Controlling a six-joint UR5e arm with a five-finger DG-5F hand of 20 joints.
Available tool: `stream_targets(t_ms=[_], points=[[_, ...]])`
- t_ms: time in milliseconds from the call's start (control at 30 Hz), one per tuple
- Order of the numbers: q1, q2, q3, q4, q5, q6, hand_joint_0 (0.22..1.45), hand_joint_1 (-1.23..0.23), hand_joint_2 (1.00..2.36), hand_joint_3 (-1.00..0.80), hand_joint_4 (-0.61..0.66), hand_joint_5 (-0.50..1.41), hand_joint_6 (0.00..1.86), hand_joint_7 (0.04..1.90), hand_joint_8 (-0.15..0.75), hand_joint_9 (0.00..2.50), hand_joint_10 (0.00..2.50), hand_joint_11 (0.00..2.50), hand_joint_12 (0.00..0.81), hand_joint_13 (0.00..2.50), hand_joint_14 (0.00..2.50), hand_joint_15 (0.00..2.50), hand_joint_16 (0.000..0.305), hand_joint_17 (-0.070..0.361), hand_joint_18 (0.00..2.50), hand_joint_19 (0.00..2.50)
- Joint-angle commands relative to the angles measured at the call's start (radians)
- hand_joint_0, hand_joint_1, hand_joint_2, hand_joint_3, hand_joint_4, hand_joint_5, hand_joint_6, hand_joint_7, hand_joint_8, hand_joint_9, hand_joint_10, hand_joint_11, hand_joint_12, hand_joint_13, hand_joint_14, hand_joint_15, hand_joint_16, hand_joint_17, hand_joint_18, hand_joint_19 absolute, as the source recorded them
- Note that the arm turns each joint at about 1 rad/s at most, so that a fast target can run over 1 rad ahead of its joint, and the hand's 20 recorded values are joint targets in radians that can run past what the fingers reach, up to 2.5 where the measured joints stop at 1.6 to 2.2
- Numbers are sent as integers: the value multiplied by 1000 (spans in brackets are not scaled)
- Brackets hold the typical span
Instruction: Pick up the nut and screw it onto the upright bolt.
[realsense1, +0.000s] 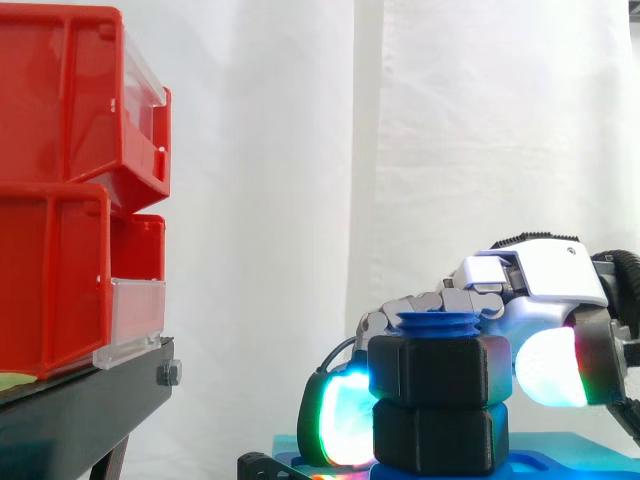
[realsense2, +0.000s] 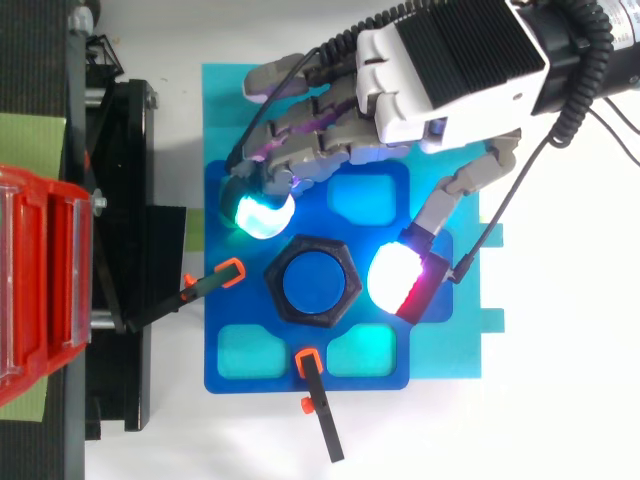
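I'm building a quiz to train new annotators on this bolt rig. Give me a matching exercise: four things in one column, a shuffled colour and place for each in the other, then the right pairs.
Things:
1. bolt
2. bins
3. clamp
4. nut

Descriptions:
a. red, stacked on the black stand
b. black, seated round the bolt
c. blue, upright, its top poking above the nut
d. black bar with an orange tip, the tip on the blue plate's edge

Pairs: 1-c; 2-a; 3-d; 4-b
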Motion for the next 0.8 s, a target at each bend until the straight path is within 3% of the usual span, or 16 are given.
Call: stream_targets(t_ms=[0,233,767], points=[[-1,0,0,-11,0,-13,368,-444,1000,-500,280,-140,503,952,286,782,0,0,345,543,0,0,35,80,104,0],[-4,34,0,-36,1,-19,372,-444,1000,-500,276,-146,503,943,284,770,0,0,344,536,0,0,36,82,100,0],[-4,34,0,-36,4,-2,397,-373,1000,-500,293,-124,503,1036,291,789,0,0,336,549,0,0,35,78,111,0]])
